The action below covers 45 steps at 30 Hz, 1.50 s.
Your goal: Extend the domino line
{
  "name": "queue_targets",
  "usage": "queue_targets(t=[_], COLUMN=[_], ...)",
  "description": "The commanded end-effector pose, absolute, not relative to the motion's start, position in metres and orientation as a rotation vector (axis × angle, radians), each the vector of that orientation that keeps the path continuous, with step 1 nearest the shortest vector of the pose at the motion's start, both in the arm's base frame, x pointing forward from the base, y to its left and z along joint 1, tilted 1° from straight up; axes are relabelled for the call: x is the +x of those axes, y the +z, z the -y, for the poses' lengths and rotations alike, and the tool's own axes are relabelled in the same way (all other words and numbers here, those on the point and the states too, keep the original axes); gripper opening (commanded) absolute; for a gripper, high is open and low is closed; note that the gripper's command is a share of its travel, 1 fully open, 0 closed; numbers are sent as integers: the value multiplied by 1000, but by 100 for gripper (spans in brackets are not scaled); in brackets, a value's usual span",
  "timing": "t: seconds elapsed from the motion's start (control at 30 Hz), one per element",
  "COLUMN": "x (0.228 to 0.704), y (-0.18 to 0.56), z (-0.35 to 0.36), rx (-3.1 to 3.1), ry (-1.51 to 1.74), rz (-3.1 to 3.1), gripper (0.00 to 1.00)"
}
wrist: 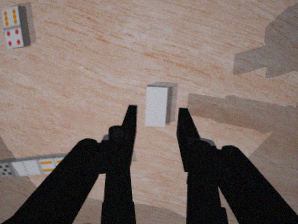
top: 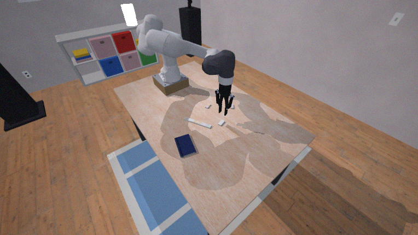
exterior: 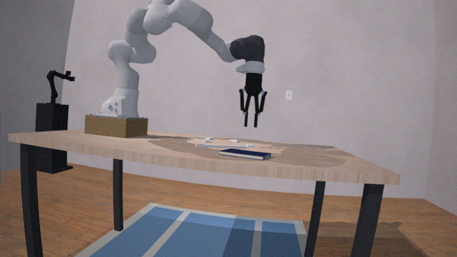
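The line of dominoes (top: 197,122) lies flat, face up, in the middle of the table; its end shows in the wrist view (wrist: 33,164) at the lower left. A blank white face-down domino (top: 221,122) lies just right of the line, apart from it. In the wrist view this domino (wrist: 157,104) sits just beyond my fingertips. A face-up domino (wrist: 15,26) with orange and red pips lies at the upper left. My gripper (top: 223,112) hangs well above the table, fingers partly apart with nothing between them; it also shows in the side view (exterior: 250,125).
A dark blue book (top: 185,145) lies flat in front of the line. Another small domino (top: 231,107) lies behind the gripper, partly hidden. The robot base (top: 170,83) stands at the table's far end. A shelf with coloured bins (top: 108,52) stands beyond the table.
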State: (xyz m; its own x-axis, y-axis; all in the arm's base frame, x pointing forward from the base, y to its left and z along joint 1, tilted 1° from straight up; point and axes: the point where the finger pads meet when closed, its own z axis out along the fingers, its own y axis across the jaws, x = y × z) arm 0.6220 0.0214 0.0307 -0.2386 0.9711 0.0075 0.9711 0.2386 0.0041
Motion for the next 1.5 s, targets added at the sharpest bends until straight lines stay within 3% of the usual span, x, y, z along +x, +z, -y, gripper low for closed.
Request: queue_targets(t=[0.0, 1.47], x=[622, 622], y=[31, -24], z=[-23, -24], rx=[-1926, -1926], ry=[-13, -13], rz=[2473, 2473], gripper=[33, 33])
